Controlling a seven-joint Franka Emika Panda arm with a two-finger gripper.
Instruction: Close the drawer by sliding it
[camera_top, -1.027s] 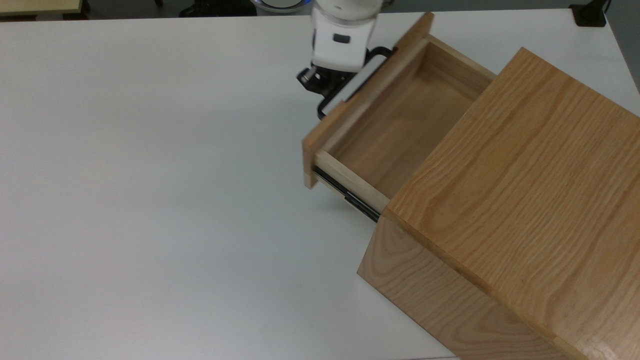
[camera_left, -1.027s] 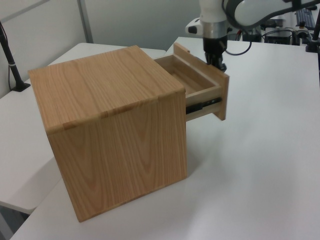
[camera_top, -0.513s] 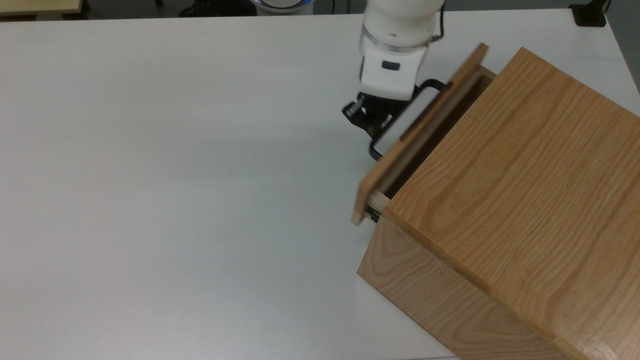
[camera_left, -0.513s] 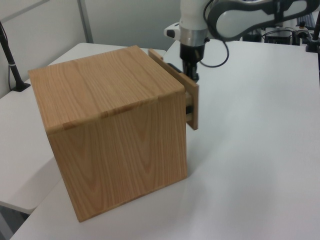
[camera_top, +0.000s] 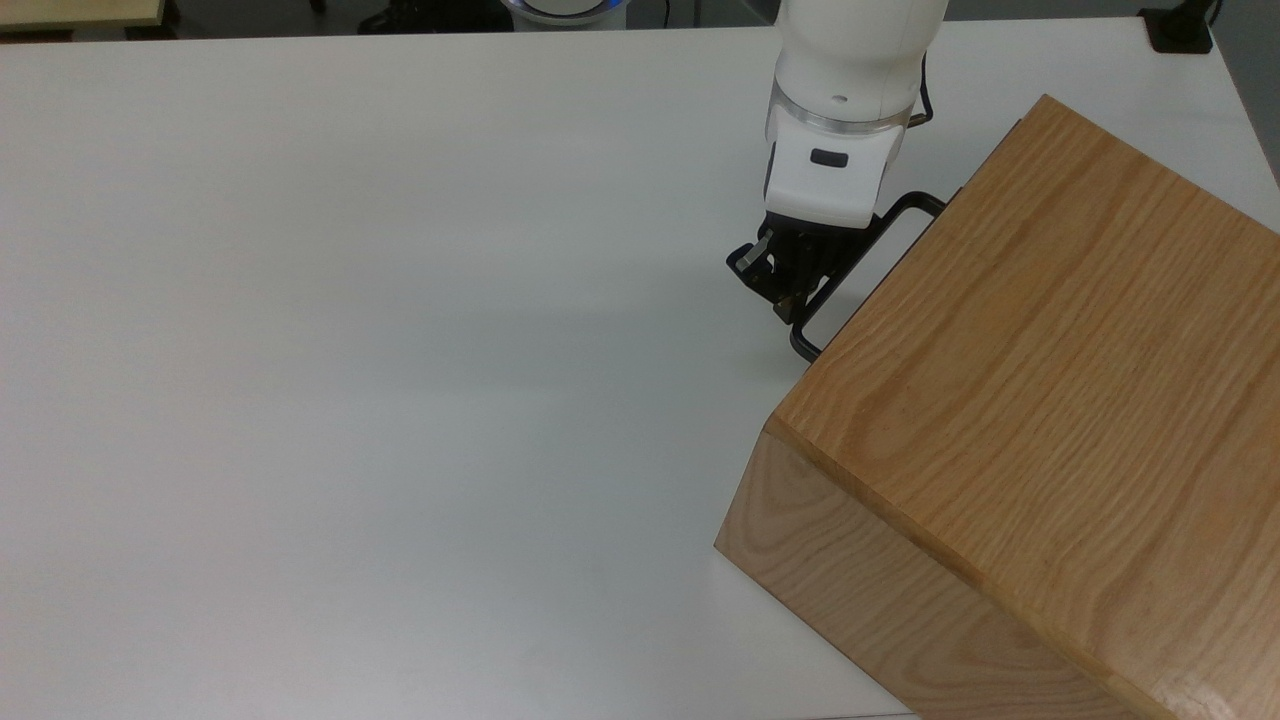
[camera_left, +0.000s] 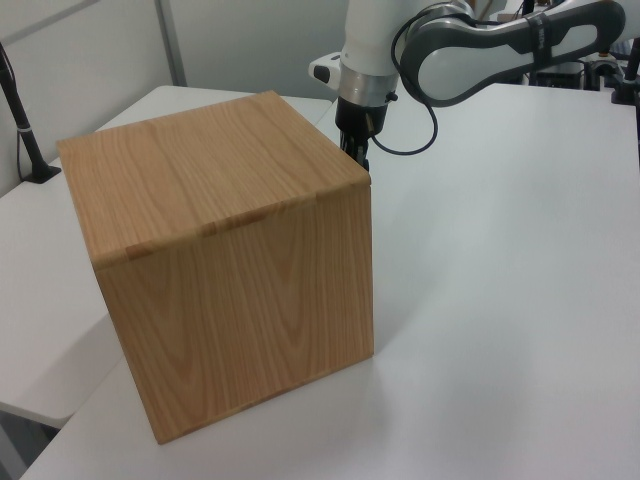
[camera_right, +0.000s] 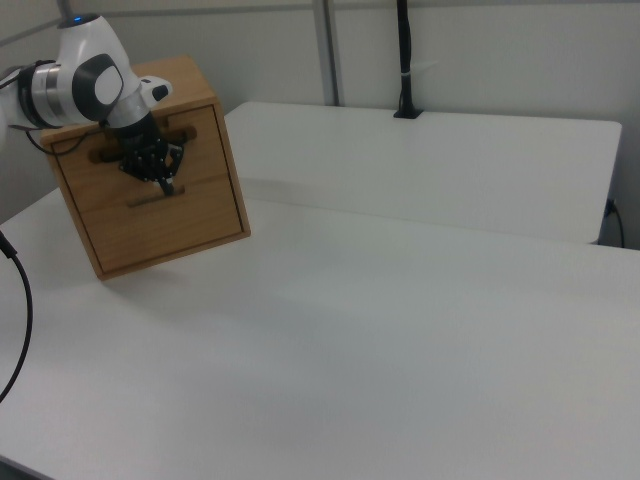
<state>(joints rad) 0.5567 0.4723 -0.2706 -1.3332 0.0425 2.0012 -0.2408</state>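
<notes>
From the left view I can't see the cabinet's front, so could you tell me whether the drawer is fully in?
Observer: In the right view the drawer front sits flush with the face of the cabinet, with no gap showing.
Operator: Thank you. Does anything stick out past the front?
Observer: In the top view, just the black handle juts out past the cabinet's top edge.
Operator: And where is the gripper?
Observer: In the top view the gripper is at the handle's bar, toward the end nearer the top view's bottom.
</notes>
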